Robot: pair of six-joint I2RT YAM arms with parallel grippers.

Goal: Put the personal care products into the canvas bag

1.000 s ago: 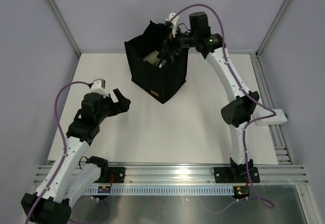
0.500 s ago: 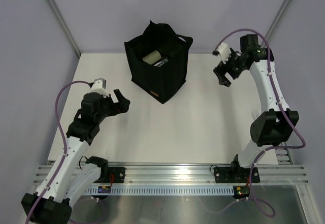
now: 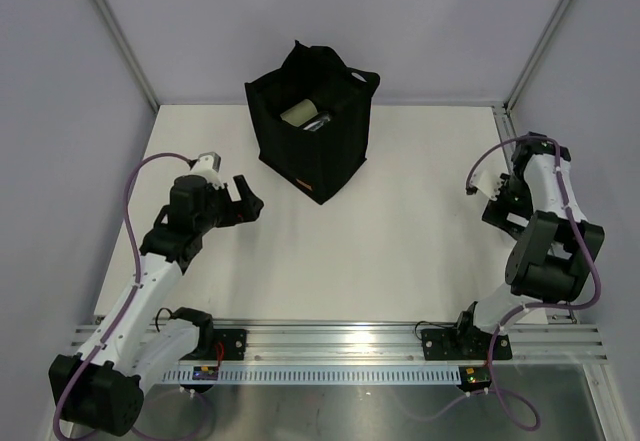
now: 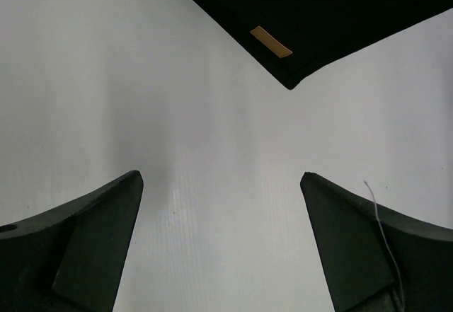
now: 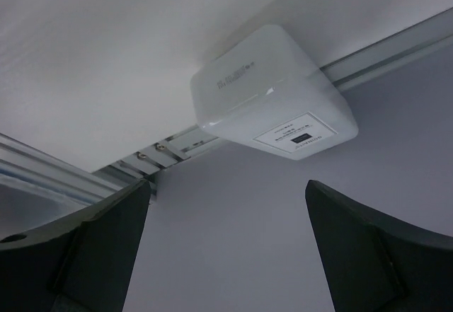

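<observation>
The black canvas bag (image 3: 310, 146) stands upright at the back middle of the table, its tan label low on the front. Its near corner and label show in the left wrist view (image 4: 283, 43). In its open mouth I see a cream bottle (image 3: 298, 113) and something dark and shiny beside it; the other bottles are hidden. My left gripper (image 3: 245, 196) is open and empty, left of the bag and low over the white table; in its wrist view the left gripper (image 4: 221, 185) frames bare table. My right gripper (image 3: 497, 209) is open and empty, folded back at the right edge, in its wrist view (image 5: 226, 192) facing the rail.
A white box (image 5: 272, 103) sits on the aluminium rail at the right table edge, close to the right gripper; it is hidden behind the arm in the top view. Aluminium rails (image 3: 340, 346) run along the near edge. Grey walls enclose the table.
My right arm has left the bag's mouth, swung right and folded down to the right table edge, empty. My left gripper has shifted slightly right.
</observation>
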